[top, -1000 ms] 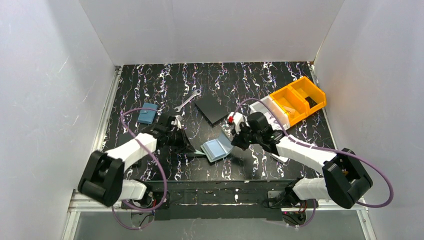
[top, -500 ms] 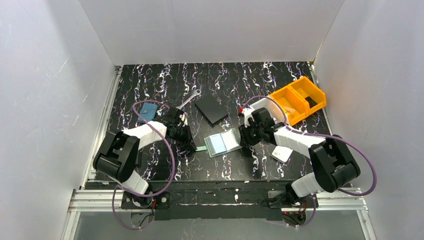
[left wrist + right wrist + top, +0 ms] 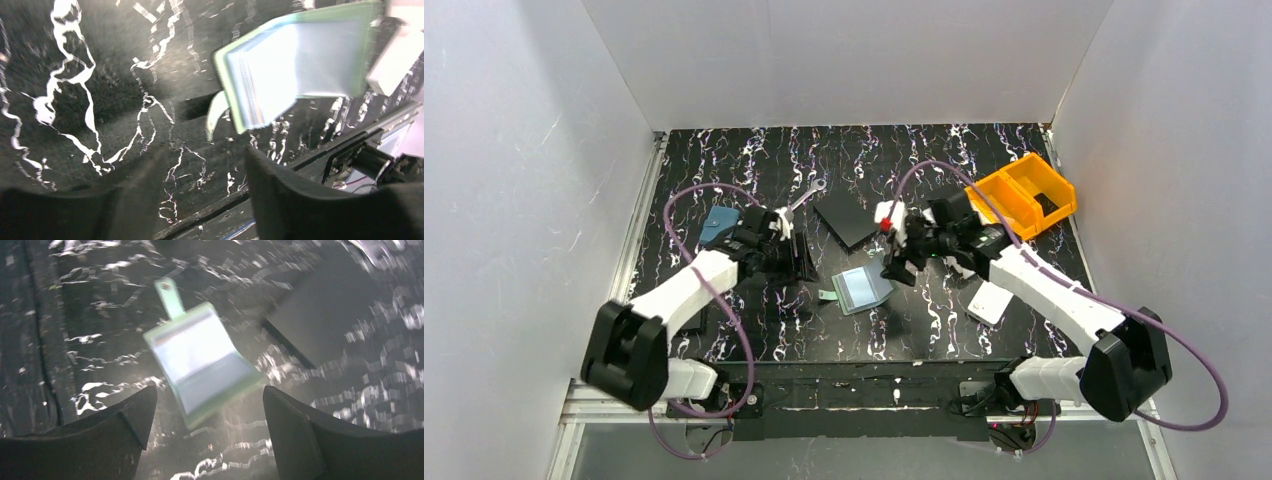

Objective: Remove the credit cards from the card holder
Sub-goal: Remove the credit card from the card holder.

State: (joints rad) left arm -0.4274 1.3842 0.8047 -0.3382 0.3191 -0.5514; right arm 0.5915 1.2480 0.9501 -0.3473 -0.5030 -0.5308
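Note:
The card holder (image 3: 864, 287) lies on the black marbled table between my two grippers, pale mint green with light-blue inner panels, partly folded, its strap tab (image 3: 827, 295) pointing left. No credit cards show apart from the holder's pale panels. My left gripper (image 3: 803, 262) hangs open just left of the holder, touching nothing. In the left wrist view the holder (image 3: 300, 65) sits beyond the left gripper (image 3: 200, 195). My right gripper (image 3: 892, 268) stands open above the holder's right edge. In the right wrist view the holder (image 3: 200, 365) lies blurred ahead of the right gripper (image 3: 209, 395), whose wide jaws hold nothing.
A black square plate (image 3: 846, 218) and a wrench (image 3: 802, 198) lie behind the holder. A small blue pouch (image 3: 719, 225) sits at the left, a yellow bin (image 3: 1021, 195) at the back right, and a white square box (image 3: 990, 300) under the right arm.
Both grippers have opened and let go of the card holder, then drawn back from it. The holder, spread flat half a second ago, now lies partly folded.

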